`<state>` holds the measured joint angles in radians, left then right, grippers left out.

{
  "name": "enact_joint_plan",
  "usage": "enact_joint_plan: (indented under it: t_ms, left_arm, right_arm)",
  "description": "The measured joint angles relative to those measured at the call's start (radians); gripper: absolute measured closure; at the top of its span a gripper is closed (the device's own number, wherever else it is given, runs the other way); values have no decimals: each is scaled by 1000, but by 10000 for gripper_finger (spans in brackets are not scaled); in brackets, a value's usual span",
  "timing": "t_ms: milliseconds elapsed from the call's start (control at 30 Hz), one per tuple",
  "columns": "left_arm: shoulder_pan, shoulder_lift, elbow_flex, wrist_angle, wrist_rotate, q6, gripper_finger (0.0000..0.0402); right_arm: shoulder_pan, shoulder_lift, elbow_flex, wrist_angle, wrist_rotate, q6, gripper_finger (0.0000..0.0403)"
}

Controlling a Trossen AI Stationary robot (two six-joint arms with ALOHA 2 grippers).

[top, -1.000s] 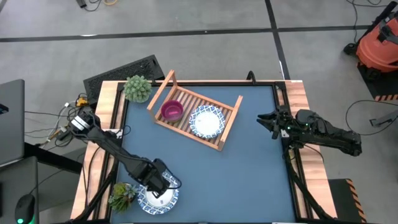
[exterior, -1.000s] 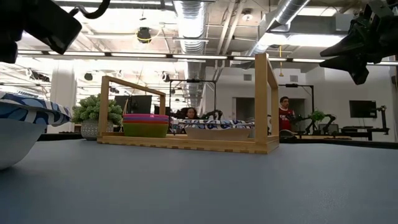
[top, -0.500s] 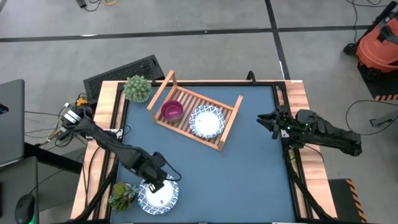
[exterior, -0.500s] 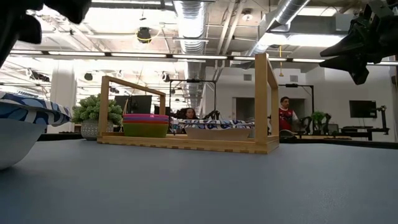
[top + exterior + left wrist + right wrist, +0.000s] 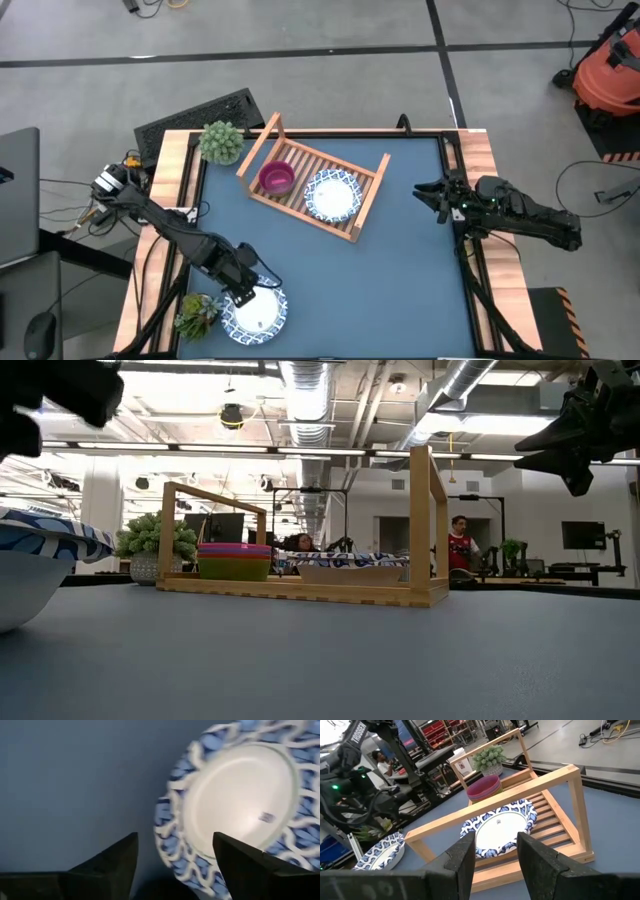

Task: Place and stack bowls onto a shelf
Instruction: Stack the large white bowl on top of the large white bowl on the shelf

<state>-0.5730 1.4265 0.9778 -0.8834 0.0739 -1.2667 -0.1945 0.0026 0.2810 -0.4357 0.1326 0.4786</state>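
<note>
Hovering left pincer [image 5: 175, 865], fingers spread, over patterned bowl [image 5: 240, 805].

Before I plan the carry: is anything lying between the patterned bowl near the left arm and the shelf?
Nothing visible: bare blue table lies between the patterned bowl and the shelf. The plant sits beside the bowl, away from that path.

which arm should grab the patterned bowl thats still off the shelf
Left. Its claw hangs open right over the bowl at the table's near left corner. The right claw waits open by the far right edge, well away from the bowl.
</note>
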Motion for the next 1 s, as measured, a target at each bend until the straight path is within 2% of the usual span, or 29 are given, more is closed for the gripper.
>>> enact_joint_plan:
  t_ms: [300, 600, 867, 1000]
  left_arm:
    - [1, 0, -48, 56, -7, -13, 160]
    - [1, 0, -71, 84, -7, -11, 200]
    - [3, 0, -86, 88, 0, 4, 185]
    - [3, 0, -86, 90, 8, 8, 190]
  right_arm:
    - [0, 0, 0, -7, 0, 0, 232]
    - [0, 0, 0, -6, 0, -5, 232]
    - [0, 0, 0, -6, 0, -8, 232]
    - [0, 0, 0, -6, 0, -8, 232]
